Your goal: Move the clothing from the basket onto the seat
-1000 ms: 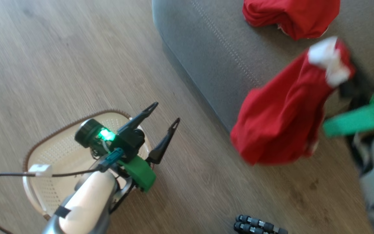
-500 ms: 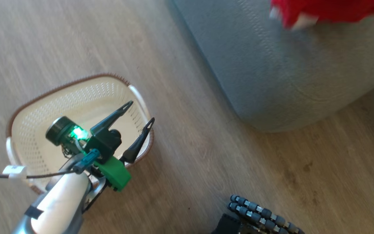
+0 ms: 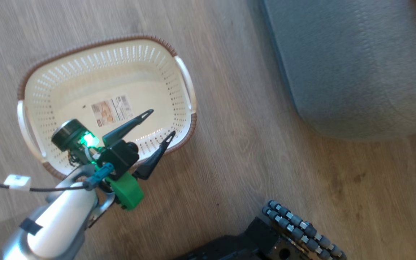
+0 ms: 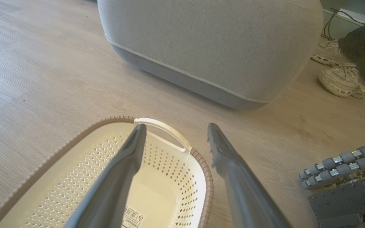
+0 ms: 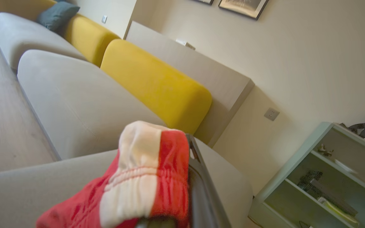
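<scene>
Head view: cream perforated laundry basket [image 3: 96,45] upright on the wood floor [image 3: 247,144], bare bottom showing, paper label [image 3: 112,110] flat on it. Left gripper [image 3: 163,121] poised over the basket's lower-right corner in this view, jaws spread wide and gripping nothing, one finger above the bottom, the other above the brown rim. Grey upholstered seat [image 3: 356,65] at upper right, apart from the basket, floor between them. Dark wheeled base [image 3: 302,231] with a row of rollers at the bottom edge.

Left wrist view: two dark fingers [image 4: 119,171] parted, white basket handle [image 4: 166,131] between their tips. Beyond it, the seat's rounded corner with a pale stitched seam. Pale shoe [image 4: 341,80] on the floor right of the seat.

Right wrist view: right gripper [image 5: 189,142] clamped tight on a red garment [image 5: 144,180] with a white elastic band, cloth bunched over the tips and drooping toward lower left. Grey seat cushion [image 5: 81,107] behind and below the garment; touching or not, impossible to tell. Yellow back cushions [image 5: 157,85] along the wall, pale green shelf unit [image 5: 312,177] at right.
</scene>
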Tool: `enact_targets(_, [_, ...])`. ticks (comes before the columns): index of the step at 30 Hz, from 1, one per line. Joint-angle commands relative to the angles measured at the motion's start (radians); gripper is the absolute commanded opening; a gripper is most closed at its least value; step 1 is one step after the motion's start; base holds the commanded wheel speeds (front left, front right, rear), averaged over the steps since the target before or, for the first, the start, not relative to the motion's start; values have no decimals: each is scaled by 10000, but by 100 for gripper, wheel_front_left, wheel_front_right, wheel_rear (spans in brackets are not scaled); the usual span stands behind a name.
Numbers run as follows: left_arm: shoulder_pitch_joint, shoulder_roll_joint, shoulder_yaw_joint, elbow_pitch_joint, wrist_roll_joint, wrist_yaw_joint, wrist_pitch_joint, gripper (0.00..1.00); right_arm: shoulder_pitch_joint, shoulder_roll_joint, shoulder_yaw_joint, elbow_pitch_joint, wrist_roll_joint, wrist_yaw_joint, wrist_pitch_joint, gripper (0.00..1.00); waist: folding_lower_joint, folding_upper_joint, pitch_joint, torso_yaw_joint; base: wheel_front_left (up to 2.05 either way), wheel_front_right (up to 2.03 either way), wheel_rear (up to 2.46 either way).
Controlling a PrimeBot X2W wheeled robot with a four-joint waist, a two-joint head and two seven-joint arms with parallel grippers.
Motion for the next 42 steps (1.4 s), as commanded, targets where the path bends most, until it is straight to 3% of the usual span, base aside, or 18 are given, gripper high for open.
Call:
enact_targets(1, [-134, 360, 178, -297, -84, -9, -51, 100, 609, 78, -372, -211, 18, -4, -68, 0, -1, 0, 481, 223, 0, 0, 0])
enact_targets(6, [-110, 706, 207, -373, -142, -9, -51, 100, 1868, 1391, -1015, -2, 365, -4, -655, 0, -1, 0, 932, 218, 0, 0, 0])
enact_targets(10, [-63, 819, 178, -438, -175, -9, -51, 100, 3035, 2220, -924, 663, 596, -4, -1451, 0, -1, 0, 1024, 206, 0, 0, 0])
enact_targets(12, [-38, 811, 211, -420, -196, -9, -51, 100, 3428, 2354, -686, 964, 662, -4, -1746, 46, -1, 0, 973, 161, 0, 0, 0])
enact_targets(13, [-28, 799, 217, -414, -209, -9, -51, 100, 3577, 2391, -572, 1094, 741, -4, -1897, 87, -1, 0, 947, 141, 0, 0, 0])
enact_targets(14, [-23, 794, 216, -417, -216, -9, -51, 100, 3713, 2420, -427, 1234, 824, -4, -2048, 100, -1, 0, 914, 108, 0, 0, 0])
enact_targets(21, [-97, 551, 180, -425, -287, -9, -51, 100, 4581, 2237, 1125, 1853, 1403, -4, -3127, 100, -1, 0, 513, 25, 0, 0, 0])
enact_targets(31, [-111, -146, 226, -195, -403, -9, -51, 100, 6080, 1744, 2252, 1897, 2079, -4, -4220, 100, -1, 0, -439, 429, 0, 0, 0])
enact_targets(36, [62, -665, 640, -7, -468, -9, -51, 100, 7123, 1943, 2619, 1118, 2276, -4, -4493, 100, -1, 0, -1141, 807, 0, 0, 0])
enact_targets(42, [462, -1382, 1574, 214, -477, 24, -51, 100, 8170, 2780, 3055, -644, 2037, -4, -4552, 100, -1, 0, -2072, 1551, 0, 0, 0])
